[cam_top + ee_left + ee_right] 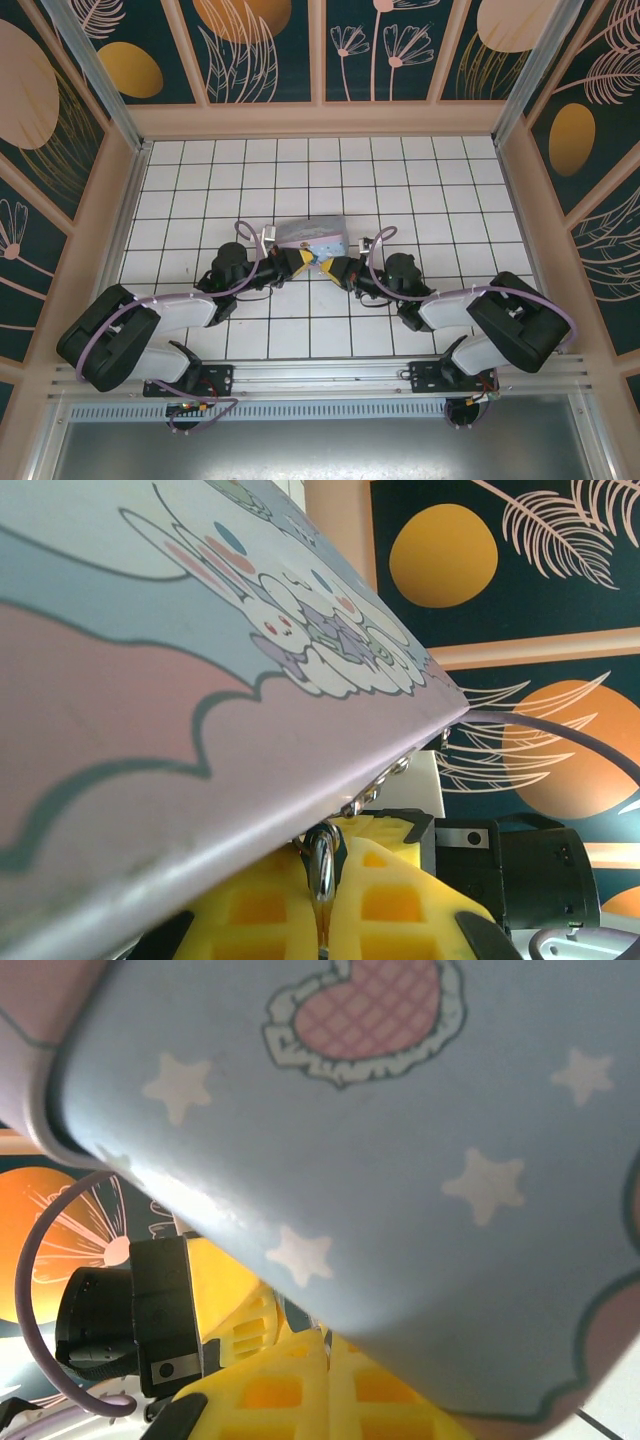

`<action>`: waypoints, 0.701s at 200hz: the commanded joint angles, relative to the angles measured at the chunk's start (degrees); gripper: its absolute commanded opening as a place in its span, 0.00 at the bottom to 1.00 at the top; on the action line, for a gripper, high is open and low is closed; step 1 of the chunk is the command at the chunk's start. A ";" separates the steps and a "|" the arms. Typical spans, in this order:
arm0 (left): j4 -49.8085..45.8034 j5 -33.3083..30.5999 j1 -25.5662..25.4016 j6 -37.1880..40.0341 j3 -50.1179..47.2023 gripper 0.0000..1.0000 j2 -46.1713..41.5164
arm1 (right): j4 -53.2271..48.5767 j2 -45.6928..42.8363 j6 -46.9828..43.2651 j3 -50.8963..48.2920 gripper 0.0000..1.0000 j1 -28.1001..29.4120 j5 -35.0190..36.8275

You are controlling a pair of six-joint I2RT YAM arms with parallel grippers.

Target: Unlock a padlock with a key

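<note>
In the left wrist view, the padlock's silvery shackle loop (322,865) stands upright, pinched between the yellow fingers of my left gripper (325,905), just under the box's edge. In the right wrist view, my right gripper (328,1370) is shut with a thin sliver, the key (328,1344), at its fingertips. The key is close beside the dark-blue padlock (296,1316). From above, the left gripper (297,262) and right gripper (334,268) meet tip to tip in front of the box. The lock and key are too small to make out there.
A pastel-blue cartoon-print box (312,233) lies just behind the fingertips and looms close in both wrist views (200,680) (400,1140). The white tiled floor (300,170) is walled by patterned panels on three sides. A metal rail (320,375) runs along the near edge.
</note>
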 commanded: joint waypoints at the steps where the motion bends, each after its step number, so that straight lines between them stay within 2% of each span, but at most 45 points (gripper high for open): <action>1: 3.99 11.59 -2.58 2.40 0.53 0.00 -0.74 | 4.44 0.36 0.10 3.38 0.00 -1.21 0.94; 75: 1.79 10.93 -2.51 4.06 0.75 0.00 -1.03 | 2.02 -0.06 -1.33 2.79 0.00 -5.86 -4.58; 140: 0.27 10.71 -2.52 4.72 0.93 0.00 -2.28 | 2.52 1.47 -1.49 4.07 0.00 -6.13 -6.78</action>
